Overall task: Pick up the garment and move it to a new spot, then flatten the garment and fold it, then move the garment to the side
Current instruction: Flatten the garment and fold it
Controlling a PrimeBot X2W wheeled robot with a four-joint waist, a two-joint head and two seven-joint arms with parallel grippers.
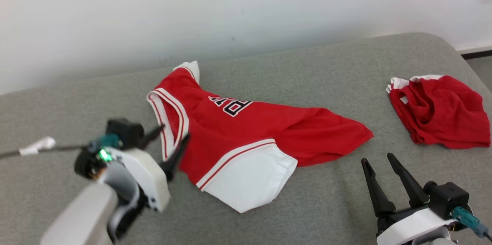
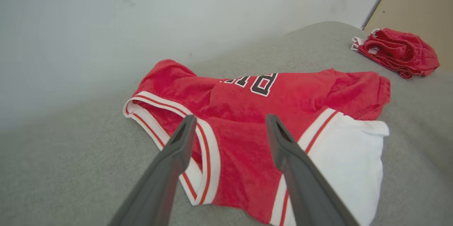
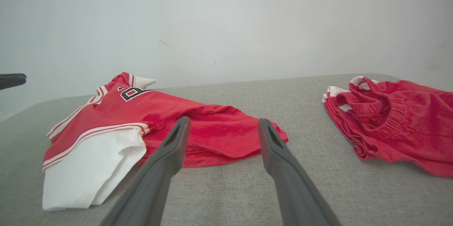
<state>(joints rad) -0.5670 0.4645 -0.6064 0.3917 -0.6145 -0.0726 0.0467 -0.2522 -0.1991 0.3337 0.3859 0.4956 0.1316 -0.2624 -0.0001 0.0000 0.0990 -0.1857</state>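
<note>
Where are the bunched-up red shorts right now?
In the head view the red shorts lie bunched at the far right of the grey surface, apart from the red jersey to their left and beyond the open right gripper.

Grey fabric-covered cushion point(image 1: 326, 206) with a rounded corner, plain white wall point(image 1: 230, 7) behind it, dark skirting strip point(image 1: 478, 53) past its far-right corner

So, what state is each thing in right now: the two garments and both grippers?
Red jersey, lying rumpled on the grey cushion, not flat.
Red shorts, bunched in a heap, apart from the jersey.
Left gripper, fingers open, at the jersey's armhole edge.
Right gripper, fingers open, empty.
</note>
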